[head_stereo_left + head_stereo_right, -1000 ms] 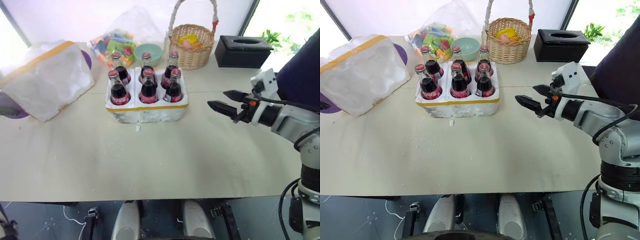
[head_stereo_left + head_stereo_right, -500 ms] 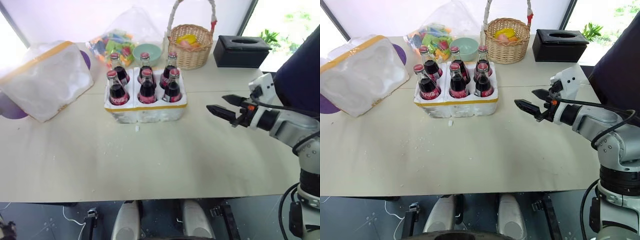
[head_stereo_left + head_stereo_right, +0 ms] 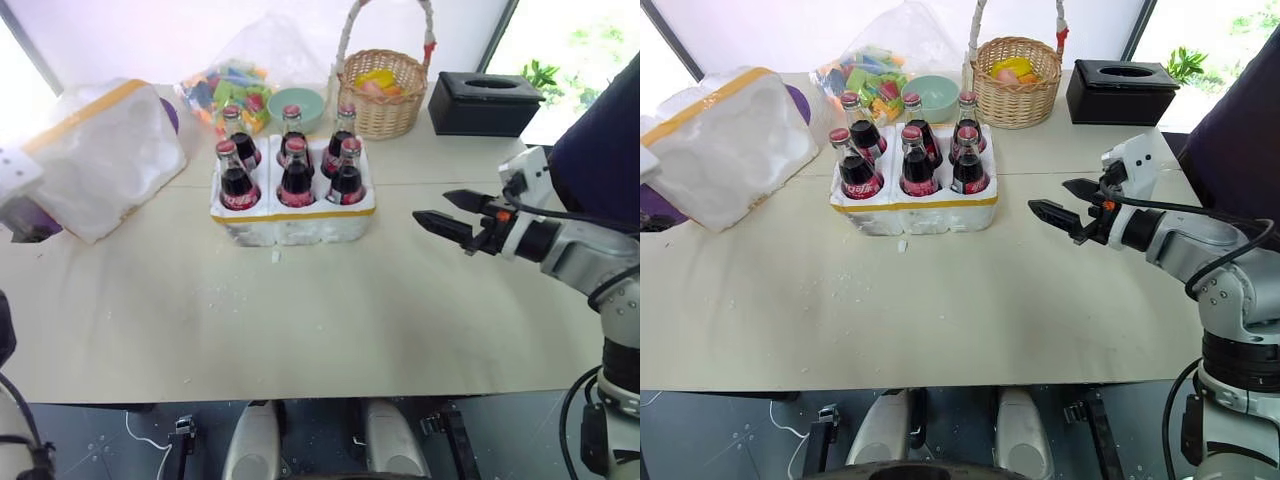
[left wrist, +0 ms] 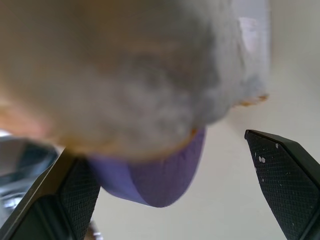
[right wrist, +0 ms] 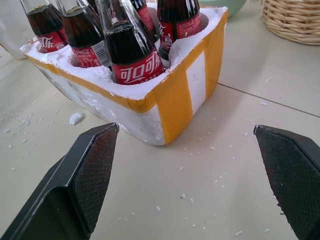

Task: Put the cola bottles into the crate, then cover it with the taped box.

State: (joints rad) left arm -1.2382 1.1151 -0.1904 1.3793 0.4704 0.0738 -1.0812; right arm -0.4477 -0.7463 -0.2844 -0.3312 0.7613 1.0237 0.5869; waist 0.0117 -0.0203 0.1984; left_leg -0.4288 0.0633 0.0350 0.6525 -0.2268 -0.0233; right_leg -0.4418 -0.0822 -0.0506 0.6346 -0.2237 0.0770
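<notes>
**Bottles seated, lid still to fetch**

All 6 cola bottles (image 3: pixel 902 160) stand upright in the wells of the crate (image 3: pixel 913 211), 2 rows of 3, so the loading half of the job looks finished and the covering half has not begun.

The right gripper (image 3: pixel 1058 205) hovers above the table (image 3: pixel 940 310) with its 2 black fingers spread wide and nothing between them. The crate sits just ahead of its fingertips and apart from them; the right wrist view looks straight at the crate's yellow-taped corner. That pose reads as a waiting one, clear of the bottle caps so the lid can come down.

The taped box (image 3: pixel 725 140) lies tilted, its smooth outer side facing toward the crate, beside the crate but not touching it. The left gripper (image 4: pixel 180 200) is right up against the box's near side, jaws wide apart and empty, with a purple disc (image 4: pixel 150 175) showing under the box's edge. I judge it is lining up for a grasp.
</notes>
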